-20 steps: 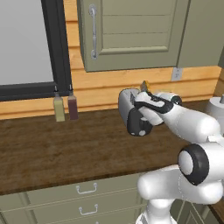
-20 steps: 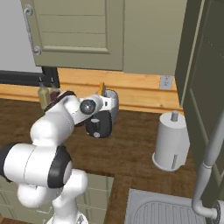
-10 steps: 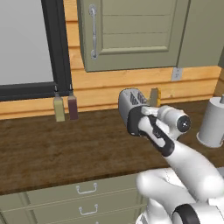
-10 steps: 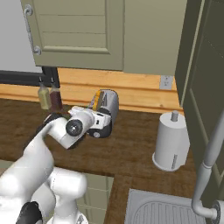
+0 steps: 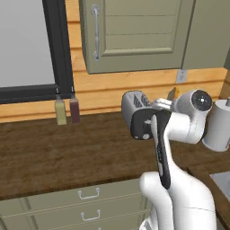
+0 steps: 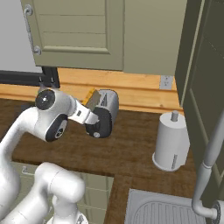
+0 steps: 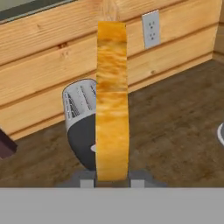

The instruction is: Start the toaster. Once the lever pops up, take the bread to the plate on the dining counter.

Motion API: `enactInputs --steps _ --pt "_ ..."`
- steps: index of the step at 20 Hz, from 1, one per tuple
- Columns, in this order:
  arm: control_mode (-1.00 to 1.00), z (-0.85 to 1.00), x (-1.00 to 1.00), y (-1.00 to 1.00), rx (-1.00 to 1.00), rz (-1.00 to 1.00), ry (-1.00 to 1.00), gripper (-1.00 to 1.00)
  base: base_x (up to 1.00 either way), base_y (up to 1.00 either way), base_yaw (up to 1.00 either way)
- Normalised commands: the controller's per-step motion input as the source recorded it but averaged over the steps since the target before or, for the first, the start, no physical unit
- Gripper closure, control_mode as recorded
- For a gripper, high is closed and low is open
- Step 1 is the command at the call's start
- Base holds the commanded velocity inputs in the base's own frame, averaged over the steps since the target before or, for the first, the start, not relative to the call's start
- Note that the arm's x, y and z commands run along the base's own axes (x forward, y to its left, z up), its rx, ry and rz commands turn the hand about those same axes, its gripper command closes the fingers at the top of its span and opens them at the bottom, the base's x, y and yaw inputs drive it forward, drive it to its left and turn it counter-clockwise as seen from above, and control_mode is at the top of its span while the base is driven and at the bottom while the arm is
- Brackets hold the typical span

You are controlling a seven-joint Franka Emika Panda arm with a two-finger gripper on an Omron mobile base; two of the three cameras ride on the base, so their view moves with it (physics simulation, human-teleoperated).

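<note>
My gripper [image 7: 112, 177] is shut on the bread [image 7: 112, 100], a tan-brown slice seen edge-on and held upright between the two fingertips. The silver-white toaster [image 7: 81, 109] with its black end panel stands on the wood counter just behind and to the left of the slice. From the left base view the bread [image 5: 172, 93] shows just right of the toaster [image 5: 137, 108], behind my white arm. In the right base view the bread [image 6: 91, 98] hangs at the toaster's [image 6: 107, 109] left side. The plate and the dining counter are out of view.
A white paper towel roll [image 6: 170, 142] stands right of the toaster, with a sink [image 6: 170, 210] and faucet [image 6: 210, 148] beyond it. Two bottles [image 5: 66, 110] stand by the window at the left. Wall cabinets hang overhead. An outlet [image 7: 151, 29] sits on the wooden backsplash.
The arm has swung its elbow over and carried the bread from above the toaster's slots to the toaster's side. The grip has stayed shut.
</note>
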Motion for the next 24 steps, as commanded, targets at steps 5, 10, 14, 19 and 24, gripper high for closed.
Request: enactInputs --steps 5,10,14,19,24 --pt "-1.0 0.29 -1.0 0.06 0.09 0.01 0.16 1.0 0.0 0.0 0.0" --pt "-1.0 0.0 -1.0 0.48 0.01 0.24 0.02 1.0 0.0 0.0 0.0" --pt "-1.0 0.0 -0.85 0.56 0.0 0.32 0.08 1.0 0.0 0.0 0.0" --pt "-1.0 0.0 -0.34 0.24 0.0 0.25 0.12 1.0 0.0 0.0 0.0" --pt "-1.0 0.0 0.0 0.26 -0.07 0.11 0.09 1.0 0.0 0.0 0.0"
